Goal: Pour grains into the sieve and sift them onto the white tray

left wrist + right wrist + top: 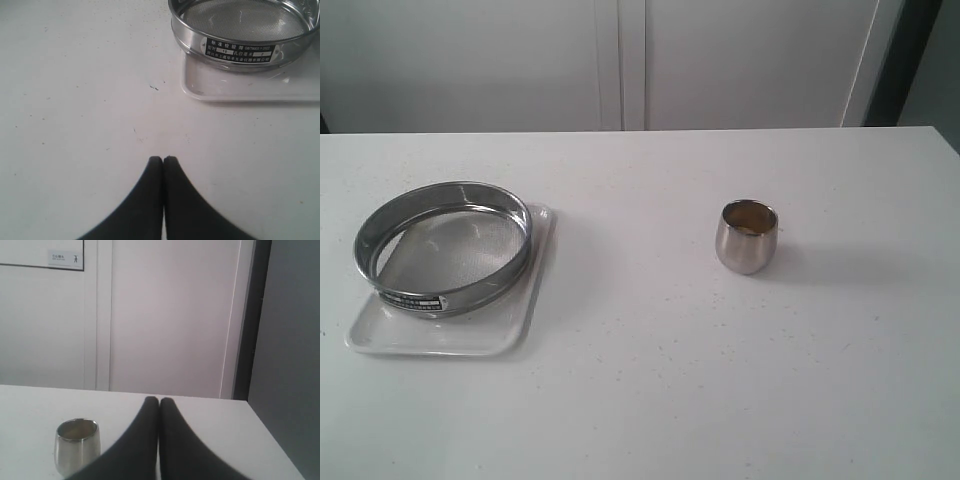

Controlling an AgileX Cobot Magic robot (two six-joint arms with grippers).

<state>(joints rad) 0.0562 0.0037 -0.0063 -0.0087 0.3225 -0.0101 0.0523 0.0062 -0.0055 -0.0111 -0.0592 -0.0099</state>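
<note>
The left hand (163, 160) is closed and empty, fingertips pressed together, and faces the sieve (442, 247). The sieve rests on the white tray (440, 338), well left of the steel cup (748, 237). The cup stands upright, with what look like tan grains (748, 213) inside. The right hand (159, 401), also closed and empty, has the cup near and ahead, so the right arm is likely nearer. The white worktop (650, 390) is flat, and pale cabinet doors (620, 60) stand behind the cup.
</note>
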